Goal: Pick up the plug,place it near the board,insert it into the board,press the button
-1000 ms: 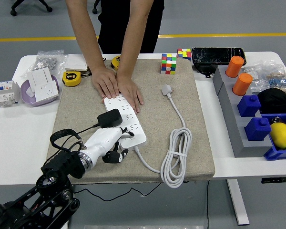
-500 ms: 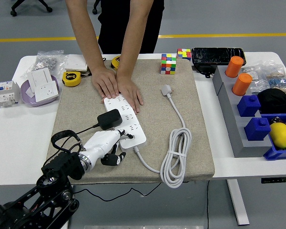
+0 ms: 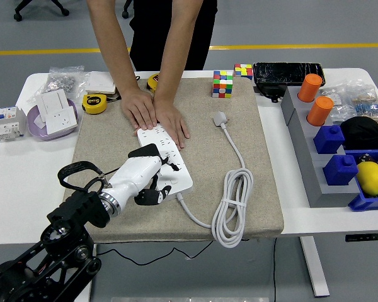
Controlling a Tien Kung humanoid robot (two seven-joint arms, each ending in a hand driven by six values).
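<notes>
A white power strip point(image 3: 171, 151) lies on the beige mat point(image 3: 239, 145). A black plug point(image 3: 145, 151) sits on the strip's left side, its black cable running off to the left. My left hand point(image 3: 162, 181) is white and lies over the strip's near end, just below the plug. Its fingers point(image 3: 171, 167) are loosely bent over the strip and grasp nothing that I can see. A person's two hands point(image 3: 156, 114) press flat on the strip's far end. My right hand is out of view.
The strip's white cable coil point(image 3: 231, 207) and its white plug point(image 3: 221, 117) lie on the mat's right. Two puzzle cubes point(image 3: 223, 83) stand at the back. A purple bowl point(image 3: 33, 119) holds sockets at left. Grey rack point(image 3: 305, 148) with orange and blue blocks at right.
My left hand has risen and moved forward over the strip's near end, now covering part of the black plug. The person's hands have stayed put.
</notes>
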